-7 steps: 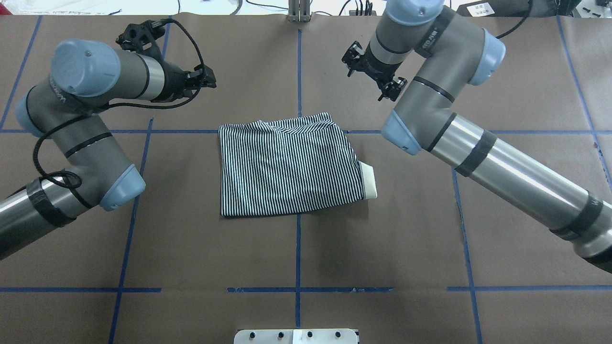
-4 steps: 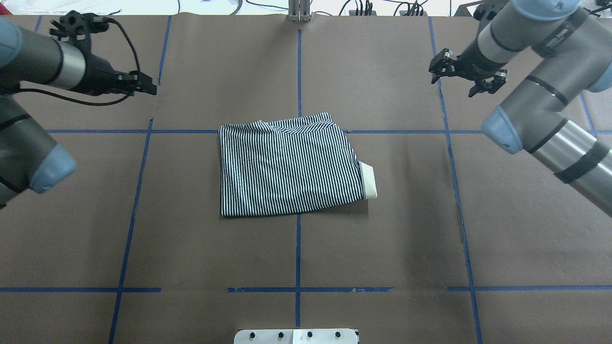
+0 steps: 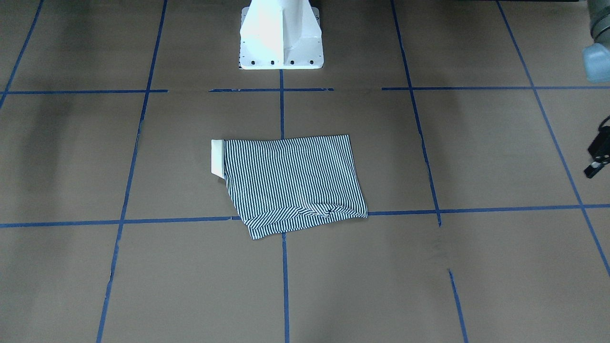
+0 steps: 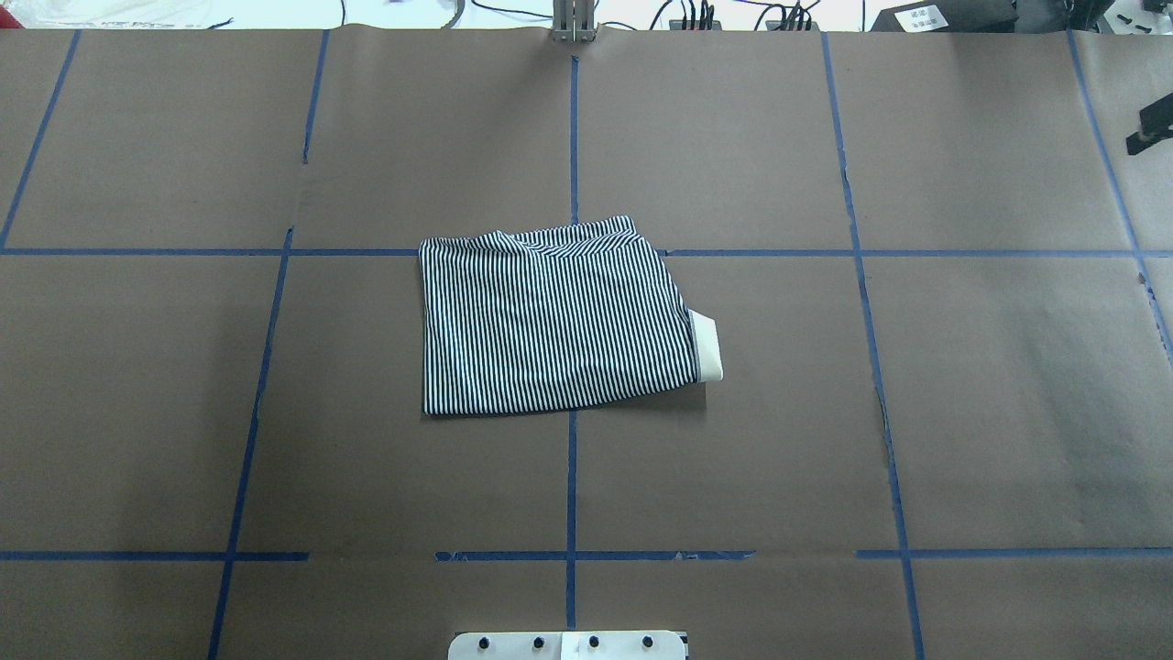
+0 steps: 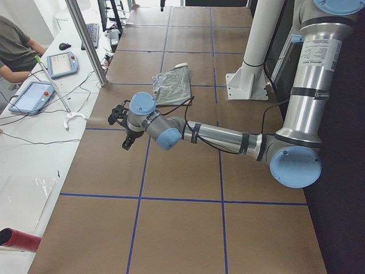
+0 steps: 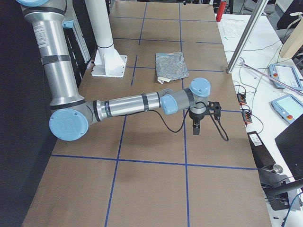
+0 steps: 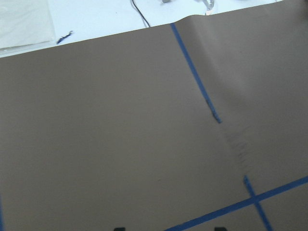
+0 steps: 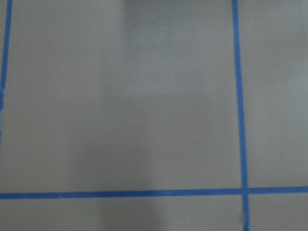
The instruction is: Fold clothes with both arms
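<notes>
The striped polo shirt (image 4: 550, 321) lies folded into a rough rectangle at the table's centre, and no gripper touches it. Its cream collar (image 4: 707, 346) sticks out on the right side. The shirt also shows in the front-facing view (image 3: 290, 181) and both side views (image 5: 174, 87) (image 6: 171, 65). My left gripper (image 3: 598, 162) hangs far out to the left over bare table, also in the exterior left view (image 5: 126, 142). Two dark tips stand apart at the bottom edge of its wrist view. My right gripper (image 4: 1150, 136) is far out to the right (image 6: 196, 126), and it is open.
The white pedestal (image 3: 281, 33) stands at the table's near edge behind the shirt. Blue tape lines grid the brown table cover (image 4: 733, 458). Along the far edge are cables, tablets (image 5: 63, 63), a metal post (image 5: 85, 40) and a seated operator (image 5: 14, 45).
Both arms have swung outward from beside the shirt, the left arm leftward and the right arm rightward, almost out of the overhead view. The shirt has not moved.
</notes>
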Tool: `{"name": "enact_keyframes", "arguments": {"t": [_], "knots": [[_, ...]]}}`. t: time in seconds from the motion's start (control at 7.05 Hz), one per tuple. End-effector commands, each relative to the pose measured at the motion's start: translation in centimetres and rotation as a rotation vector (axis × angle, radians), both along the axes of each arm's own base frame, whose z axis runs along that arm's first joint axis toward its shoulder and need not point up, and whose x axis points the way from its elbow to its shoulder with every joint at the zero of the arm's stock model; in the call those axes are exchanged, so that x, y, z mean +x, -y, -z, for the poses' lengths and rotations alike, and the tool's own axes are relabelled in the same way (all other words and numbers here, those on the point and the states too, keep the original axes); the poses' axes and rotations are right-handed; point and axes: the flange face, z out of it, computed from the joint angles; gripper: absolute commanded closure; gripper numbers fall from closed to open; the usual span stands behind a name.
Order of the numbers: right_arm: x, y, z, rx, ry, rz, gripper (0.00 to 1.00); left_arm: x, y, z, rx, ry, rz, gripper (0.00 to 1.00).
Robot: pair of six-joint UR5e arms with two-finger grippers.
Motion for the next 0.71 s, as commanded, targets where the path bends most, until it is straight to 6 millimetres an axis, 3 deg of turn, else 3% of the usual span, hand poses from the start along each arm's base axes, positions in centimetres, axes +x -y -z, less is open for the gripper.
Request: {"name": "enact_keyframes", "arguments": {"t": [0.0, 0.14, 0.28, 0.43, 0.57], "knots": [[6.1, -4.0, -5.4, -0.008, -0.034, 0.126, 0.0, -3.8, -2.3, -7.3, -0.146, -0.002, -0.07, 0.15], [6.8, -4.5, -5.1, -0.037, -0.033, 0.12, 0.0, -4.2, -2.9, -6.9, -0.296, 0.007, -0.06, 0.0], [6.9, -4.7, -4.9, -0.032, -0.044, 0.119, 0.0, -6.2, -5.5, -5.6, -0.329, 0.004, -0.024, 0.0], [6.9, -4.5, -4.5, -0.022, -0.052, 0.121, 0.0, -8.0, -6.6, -3.9, -0.358, 0.0, 0.011, 0.0], [5.7, -4.5, -4.4, -0.02, -0.054, 0.144, 0.0, -8.1, -7.1, -4.9, -0.384, 0.004, 0.009, 0.0]]}}
